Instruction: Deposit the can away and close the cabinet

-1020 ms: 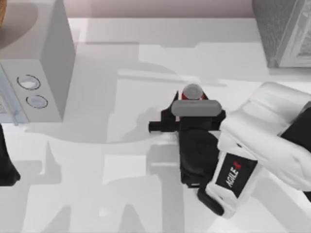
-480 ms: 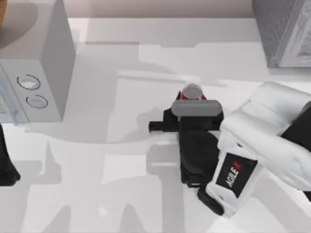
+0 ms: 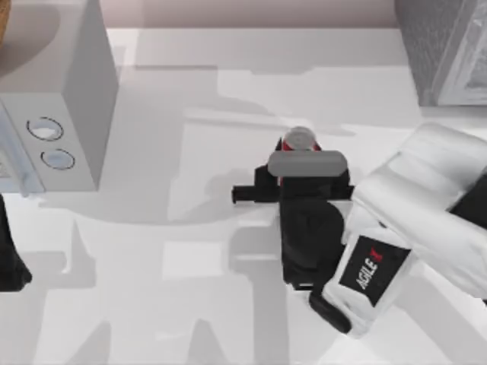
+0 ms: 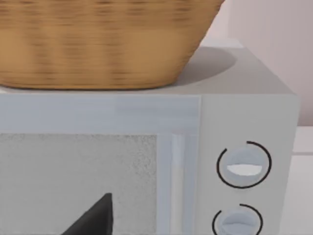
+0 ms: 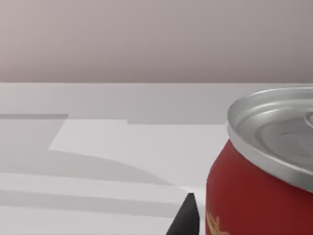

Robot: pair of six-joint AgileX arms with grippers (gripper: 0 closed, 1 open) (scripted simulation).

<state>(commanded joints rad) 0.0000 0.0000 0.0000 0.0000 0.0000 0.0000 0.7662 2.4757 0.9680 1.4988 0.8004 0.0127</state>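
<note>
Right gripper (image 3: pixel 298 156) reaches over mid-table, fingers seemingly closed around the can (image 3: pixel 300 140); left arm parked.

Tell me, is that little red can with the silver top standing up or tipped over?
Upright: the small red cylindrical can shows its round silver top from above, and its red wall stands straight beneath the rim.

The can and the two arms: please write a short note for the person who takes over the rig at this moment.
Right gripper: at the table's middle, around the can; whether the fingers grip it cannot be judged.
Left gripper: parked at the table's left edge, facing the microwave with a wicker basket on top.
The can stands upright on the table, silver top visible.
A grey cabinet is at the far right corner.
Done: right arm has reached the can.
Left: lift the can, put it away, close the cabinet.
</note>
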